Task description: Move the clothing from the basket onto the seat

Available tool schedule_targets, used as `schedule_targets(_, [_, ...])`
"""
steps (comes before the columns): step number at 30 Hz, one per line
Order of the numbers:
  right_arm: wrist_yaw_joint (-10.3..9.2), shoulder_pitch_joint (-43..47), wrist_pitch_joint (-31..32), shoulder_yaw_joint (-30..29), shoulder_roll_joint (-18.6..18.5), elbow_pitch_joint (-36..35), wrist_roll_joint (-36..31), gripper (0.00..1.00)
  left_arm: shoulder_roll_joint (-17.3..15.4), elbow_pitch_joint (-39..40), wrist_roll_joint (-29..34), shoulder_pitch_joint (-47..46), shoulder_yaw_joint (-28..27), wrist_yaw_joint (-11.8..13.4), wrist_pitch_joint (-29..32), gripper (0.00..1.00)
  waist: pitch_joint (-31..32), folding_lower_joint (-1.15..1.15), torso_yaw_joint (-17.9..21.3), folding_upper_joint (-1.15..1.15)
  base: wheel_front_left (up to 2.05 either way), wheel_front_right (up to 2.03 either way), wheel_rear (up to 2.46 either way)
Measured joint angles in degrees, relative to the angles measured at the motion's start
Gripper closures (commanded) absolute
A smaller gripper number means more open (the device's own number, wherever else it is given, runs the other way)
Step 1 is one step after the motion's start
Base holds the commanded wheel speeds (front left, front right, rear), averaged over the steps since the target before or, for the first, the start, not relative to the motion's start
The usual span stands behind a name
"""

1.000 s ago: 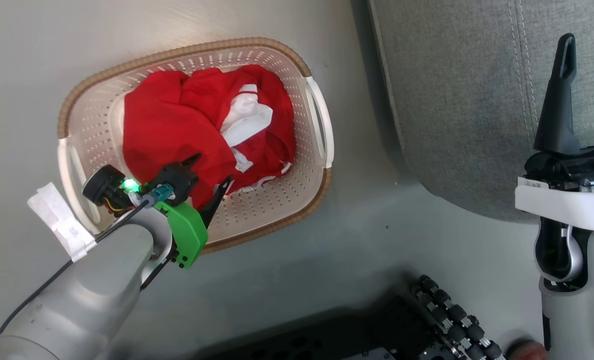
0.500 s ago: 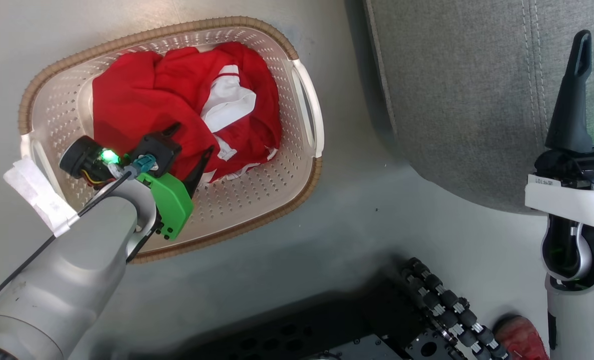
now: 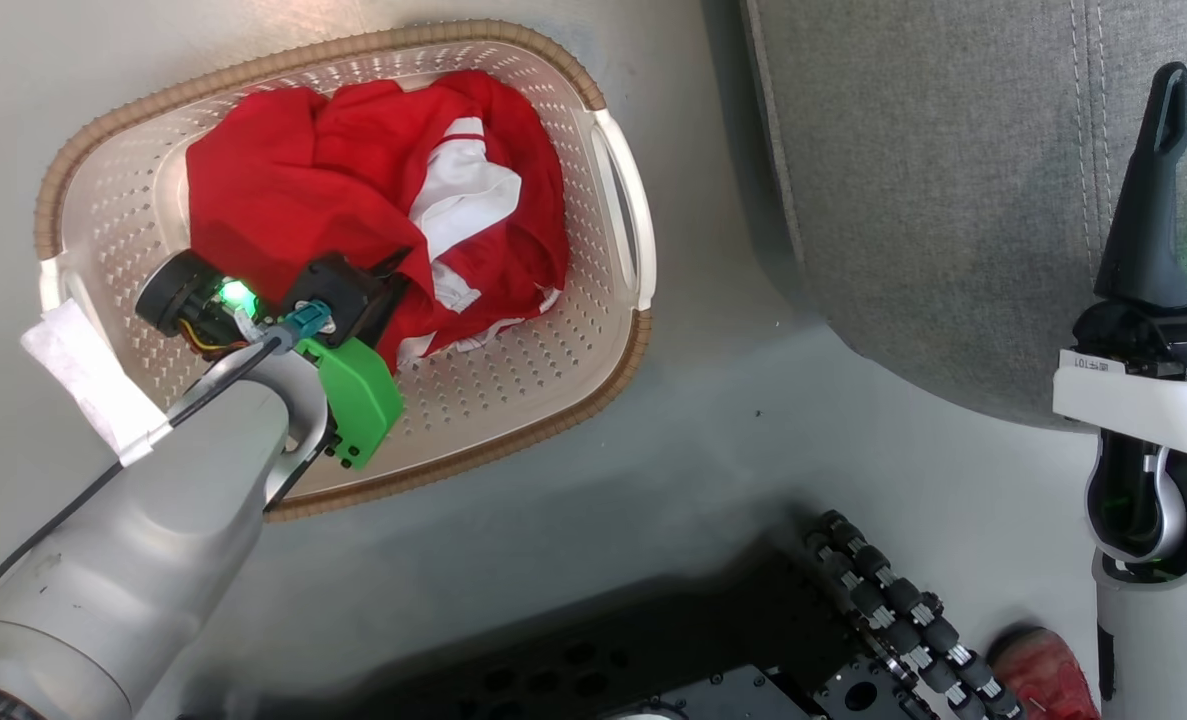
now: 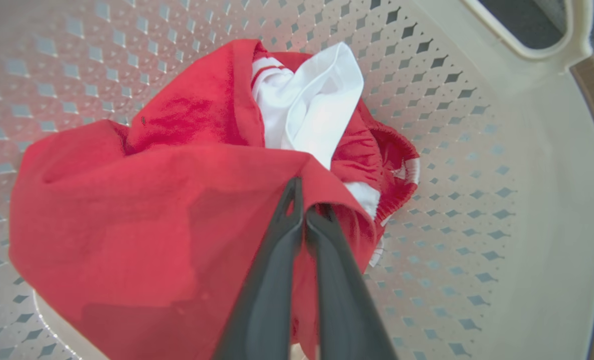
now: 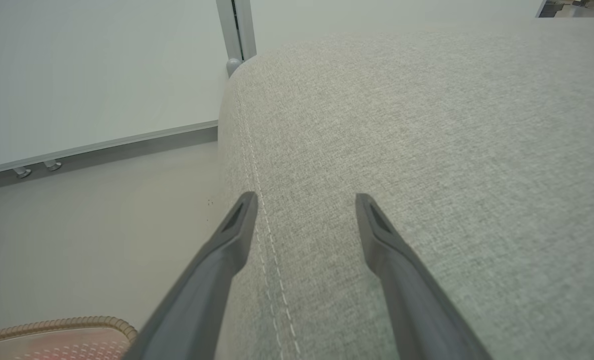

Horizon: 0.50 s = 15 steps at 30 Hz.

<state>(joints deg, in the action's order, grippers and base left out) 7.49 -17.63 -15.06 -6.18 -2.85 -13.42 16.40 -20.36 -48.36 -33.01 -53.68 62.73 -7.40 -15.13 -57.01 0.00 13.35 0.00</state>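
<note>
Baskets: one; basket (image 3: 553, 350), cream, perforated, brown-rimmed, on the floor (image 3: 673, 500) at 10 o'clock of the head view.
Basket handles (image 3: 625, 215): two, white; one at the basket's 3 o'clock end, one at its 9 o'clock end, the second partly behind the left wrist.
Clothing (image 3: 293, 200): one crumpled heap, red with broad white stripes; number of garments in it impossible to tell; inside the basket, over its middle and 12 o'clock half.
Waistband (image 4: 397, 150): one gathered elastic edge, at 3 o'clock of the heap in the left wrist view.
Seats: one; seat (image 3: 933, 200), grey woven, at 1 to 2 o'clock of the head view, parted from the basket by a strip of floor.
Pincers: two.
Left pincer (image 4: 304, 202): clenched on a red fold at the heap's 6 o'clock edge, fingers pressed together, cloth draped over the tips.
Left arm: pale forearm (image 3: 153, 560) rising from 7 o'clock of the head view and slanting toward 1 o'clock; wrist above the basket's 7 o'clock rim, fingers angled down into the basket.
Right pincer (image 5: 305, 200): released, fingers well apart, gripping nothing.
Right arm: upright at 4 o'clock of the head view, fingers pointing to 12 o'clock above the seat's rounded edge.
Seam (image 5: 271, 260): one double stitched line on the seat, between the right fingers in the right wrist view, nearer the 9 o'clock one.
Robot base (image 3: 893, 610): black, with a row of rollers, at 5 to 6 o'clock of the head view.
</note>
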Motion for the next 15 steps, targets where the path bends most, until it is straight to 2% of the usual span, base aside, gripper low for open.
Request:
schedule_targets(6, [0.00,0.0,0.0,0.2,0.0,1.3,-0.7,0.00,-0.6,4.5,0.3,1.8,-2.6,0.0,0.0,1.00,1.6,0.00,-0.9,0.00,0.00,0.00,0.00])
schedule_targets(15, [0.00,-0.3,0.0,1.5,0.0,3.6,-2.3,0.00,-1.1,13.1,3.9,11.2,-11.2,0.0,0.0,1.00,7.2,0.00,-2.9,0.00,0.00,0.00,0.00])
